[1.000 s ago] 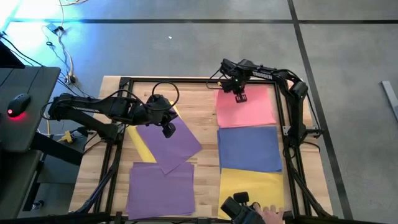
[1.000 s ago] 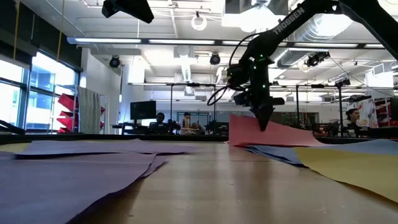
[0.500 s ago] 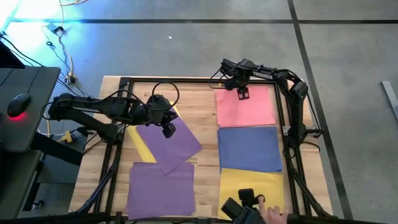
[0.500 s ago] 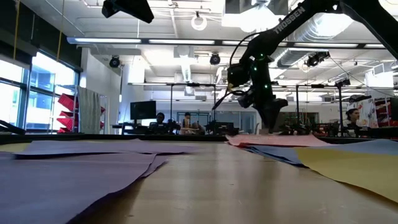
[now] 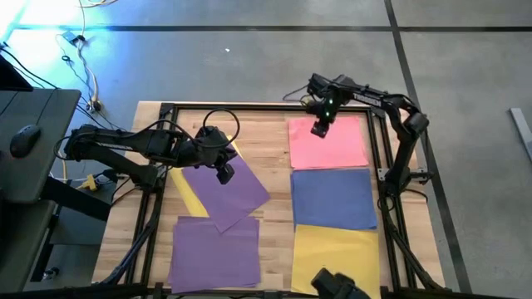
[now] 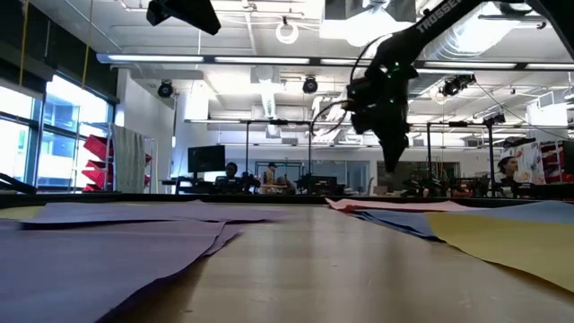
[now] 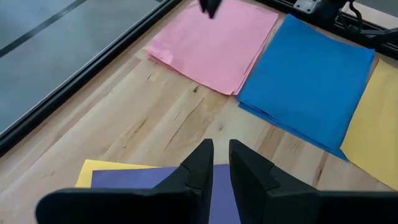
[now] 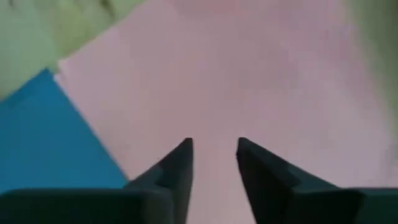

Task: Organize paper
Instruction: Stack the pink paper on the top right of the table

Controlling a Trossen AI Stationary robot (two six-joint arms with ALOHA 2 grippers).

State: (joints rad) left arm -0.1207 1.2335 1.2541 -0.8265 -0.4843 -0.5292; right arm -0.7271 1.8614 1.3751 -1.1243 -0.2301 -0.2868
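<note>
— Yellow at the near edge, isn't it?

— Yes. A yellow sheet [image 5: 336,253] lies flat at the near right of the wooden table [image 5: 262,145], and a purple sheet [image 5: 216,252] lies flat at the near left.

— And behind those?

— On the right a blue sheet [image 5: 333,198] touches the yellow one's far edge. On the left a second purple sheet [image 5: 226,187] lies turned at an angle, overlapping the near purple one's far edge and covering most of another yellow sheet [image 5: 186,193], which shows only as a strip along its left side.

— Where is the left hand?

— The left hand [image 5: 224,174] sits over the far edge of the angled purple sheet. Its fingers [image 7: 202,163] are almost together, with a thin slit between them. They do not pinch the sheet.

— And farthest back?

— The pink sheet [image 5: 328,143] lies flat beyond the blue one, their edges just meeting. The right hand [image 5: 319,129] hangs above the pink sheet's far left part, clear of it in the low view. Its fingers [image 8: 177,168] stand a little apart with nothing between them.
</note>
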